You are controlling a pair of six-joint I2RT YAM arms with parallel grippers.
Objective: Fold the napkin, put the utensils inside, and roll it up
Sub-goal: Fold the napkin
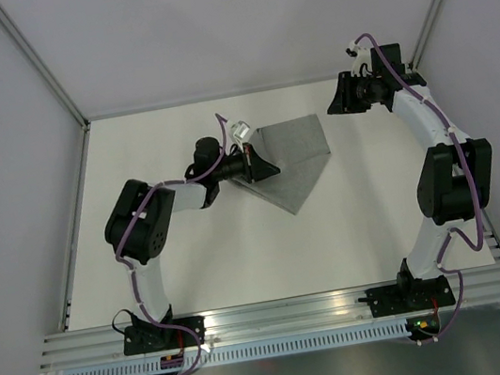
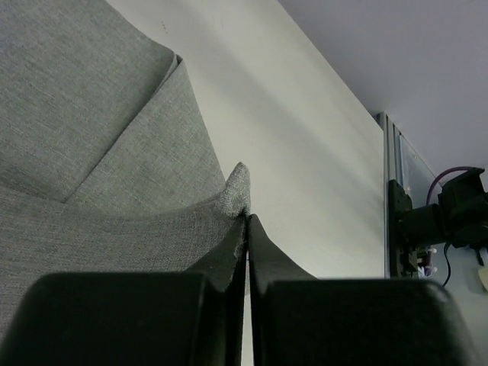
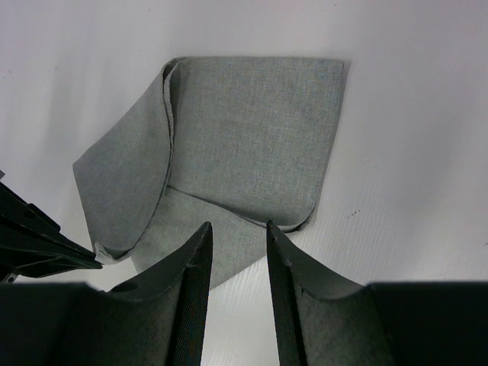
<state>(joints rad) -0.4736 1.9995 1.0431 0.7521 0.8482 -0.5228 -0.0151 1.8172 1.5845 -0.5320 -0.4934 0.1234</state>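
At centre, the left arm (image 1: pixel 147 225) reaches rightward, left gripper (image 2: pixel 248 223) clamped on a corner of the napkin (image 1: pixel 300 156), while the right gripper (image 3: pixel 235 230) hovers far right, jaws apart.

No legible text, label, brand, number or sign on any surface in these views

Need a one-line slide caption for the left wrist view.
Fold under way: the left gripper pinches a corner of the grey napkin, partly doubled over on the white table.
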